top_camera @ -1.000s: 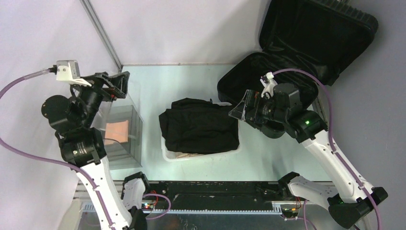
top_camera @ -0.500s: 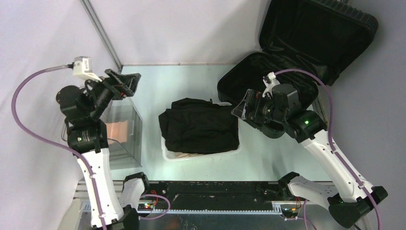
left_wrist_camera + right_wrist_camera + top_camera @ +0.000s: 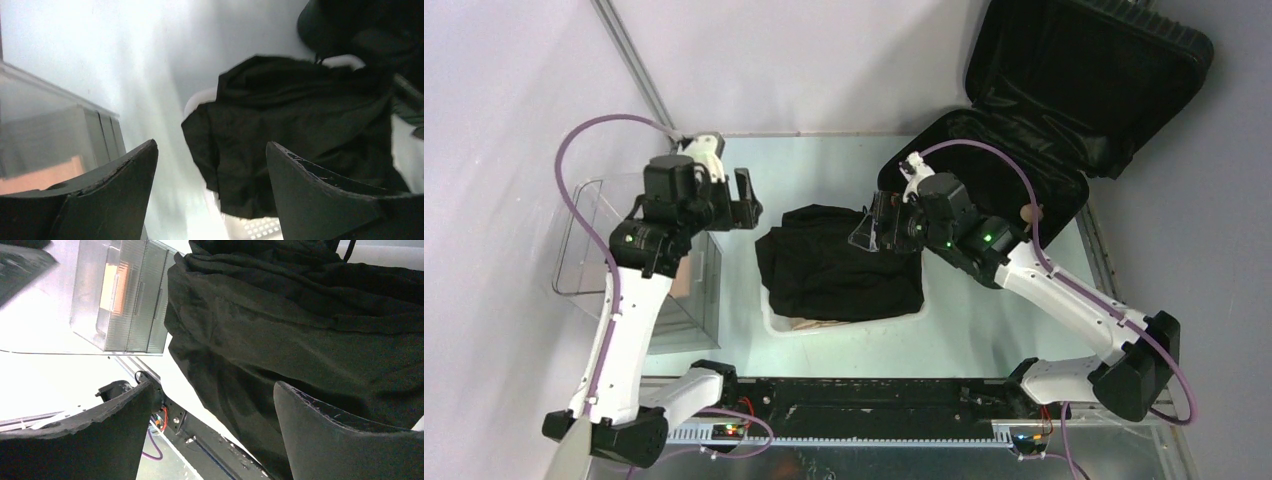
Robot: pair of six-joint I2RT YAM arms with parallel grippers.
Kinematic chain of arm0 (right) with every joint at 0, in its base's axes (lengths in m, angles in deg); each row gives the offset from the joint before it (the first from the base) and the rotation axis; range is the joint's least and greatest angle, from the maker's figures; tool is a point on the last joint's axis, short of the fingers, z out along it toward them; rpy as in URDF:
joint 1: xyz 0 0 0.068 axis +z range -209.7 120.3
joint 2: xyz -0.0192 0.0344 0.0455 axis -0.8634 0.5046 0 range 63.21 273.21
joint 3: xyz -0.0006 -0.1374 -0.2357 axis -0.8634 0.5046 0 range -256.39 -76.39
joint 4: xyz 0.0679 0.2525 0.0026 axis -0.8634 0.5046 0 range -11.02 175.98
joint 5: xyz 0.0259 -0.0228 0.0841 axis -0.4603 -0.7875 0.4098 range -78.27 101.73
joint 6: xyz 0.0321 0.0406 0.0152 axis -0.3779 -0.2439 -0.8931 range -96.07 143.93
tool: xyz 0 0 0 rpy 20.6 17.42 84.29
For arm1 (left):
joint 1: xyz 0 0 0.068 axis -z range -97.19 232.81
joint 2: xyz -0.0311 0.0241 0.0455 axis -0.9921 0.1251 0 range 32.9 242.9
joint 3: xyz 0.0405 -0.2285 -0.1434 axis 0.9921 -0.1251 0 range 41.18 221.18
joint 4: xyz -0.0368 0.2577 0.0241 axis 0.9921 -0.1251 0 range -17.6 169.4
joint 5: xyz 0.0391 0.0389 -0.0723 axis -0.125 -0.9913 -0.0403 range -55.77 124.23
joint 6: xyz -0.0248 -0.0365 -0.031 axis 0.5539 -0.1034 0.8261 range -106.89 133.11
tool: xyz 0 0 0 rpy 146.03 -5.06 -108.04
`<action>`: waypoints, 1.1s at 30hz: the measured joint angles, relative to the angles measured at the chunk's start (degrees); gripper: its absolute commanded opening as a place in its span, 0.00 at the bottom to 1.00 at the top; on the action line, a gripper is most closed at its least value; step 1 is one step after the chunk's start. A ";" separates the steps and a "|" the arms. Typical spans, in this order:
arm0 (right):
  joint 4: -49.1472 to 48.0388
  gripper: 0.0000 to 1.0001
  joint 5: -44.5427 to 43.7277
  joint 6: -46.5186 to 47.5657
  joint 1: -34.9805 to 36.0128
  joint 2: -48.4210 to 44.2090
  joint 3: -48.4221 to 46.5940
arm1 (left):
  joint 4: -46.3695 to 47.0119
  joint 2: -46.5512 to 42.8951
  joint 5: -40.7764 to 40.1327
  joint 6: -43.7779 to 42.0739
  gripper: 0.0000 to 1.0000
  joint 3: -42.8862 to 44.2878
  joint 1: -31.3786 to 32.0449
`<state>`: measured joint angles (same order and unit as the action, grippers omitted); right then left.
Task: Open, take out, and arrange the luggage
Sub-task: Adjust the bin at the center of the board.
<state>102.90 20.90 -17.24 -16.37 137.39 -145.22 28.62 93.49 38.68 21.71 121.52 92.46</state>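
As they angle inward, the left gripper (image 3: 747,198) and right gripper (image 3: 868,226) flank the black garment (image 3: 839,268), both open.

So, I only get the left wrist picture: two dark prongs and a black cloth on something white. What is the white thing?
Observer: From above, it is a white basket in the middle of the table. The black garment lies piled in it and covers most of it.
Visitor: And where is the luggage?
Observer: At the far right corner. The luggage lies open, its lid swung back.
Visitor: Is the other arm busy?
Observer: Its own camera shows the right fingers spread apart above the garment, gripping nothing.
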 measured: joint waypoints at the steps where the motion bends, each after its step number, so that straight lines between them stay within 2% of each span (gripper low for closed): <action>1: -0.11 0.92 0.31 0.02 0.00 0.04 0.00 | -0.07 -0.46 -1.25 -0.09 0.86 -1.33 0.83; 7: 0.22 0.94 0.33 1.18 0.00 -1.20 0.00 | 0.83 -2.64 -6.56 1.68 0.82 -15.23 5.53; 13: 0.59 0.93 -0.57 2.45 -0.04 -4.70 0.81 | 6.16 -1.27 -6.75 5.66 0.78 -26.43 7.72; 18: -0.28 0.88 -2.58 4.15 -1.53 -7.08 3.32 | 10.62 1.36 -5.70 7.26 0.70 -27.93 9.38; 20: -1.05 0.85 -3.04 4.70 -2.78 -7.17 5.40 | 12.09 2.14 -5.73 7.93 0.59 -27.96 9.77; 22: -1.86 0.80 -3.43 5.03 -3.63 -6.84 7.56 | 13.44 2.80 -5.84 8.46 0.55 -28.24 9.94; 28: -9.27 0.65 -2.38 7.19 -4.87 -1.25 13.51 | 16.76 3.43 -6.25 10.03 0.52 -32.72 10.03; 33: -14.56 0.63 -1.51 8.07 -8.55 6.69 14.91 | 20.65 3.43 -4.68 10.88 0.51 -35.95 10.49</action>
<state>88.35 19.39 -9.18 -24.91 144.07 -130.32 49.27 96.93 34.00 32.59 85.57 102.95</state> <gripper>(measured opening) 0.631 0.512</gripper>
